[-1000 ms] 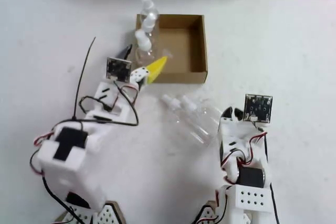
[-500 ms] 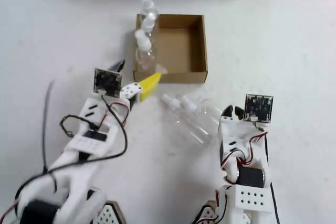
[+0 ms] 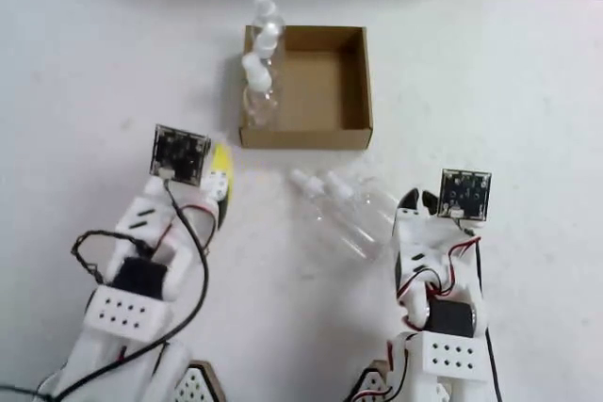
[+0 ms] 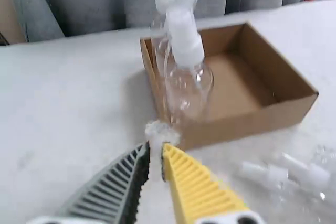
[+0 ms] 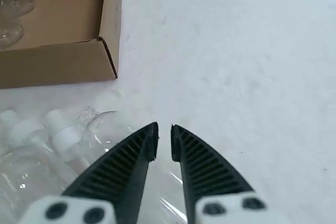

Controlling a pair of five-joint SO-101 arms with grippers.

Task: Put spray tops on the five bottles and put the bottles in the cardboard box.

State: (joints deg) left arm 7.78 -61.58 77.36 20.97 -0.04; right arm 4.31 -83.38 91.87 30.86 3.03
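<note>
1. My left tool (image 4: 156, 153), just before the cardboard box (image 3: 354, 82), is nearly closed, gripping nothing clearly.
2. My right tool (image 5: 164, 129), near-closed and empty, hangs beside two bottles (image 3: 341, 214) lying on the counter (image 3: 528, 91).
3. From above, three capped bottles (image 3: 259, 91) line the box's left wall.

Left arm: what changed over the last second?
The yellow-fingered left gripper pulled back from the near left corner of the brown cardboard box toward its base. The three upright clear spray bottles inside it, the two lying bottles on the white table and the right gripper stayed put.
</note>
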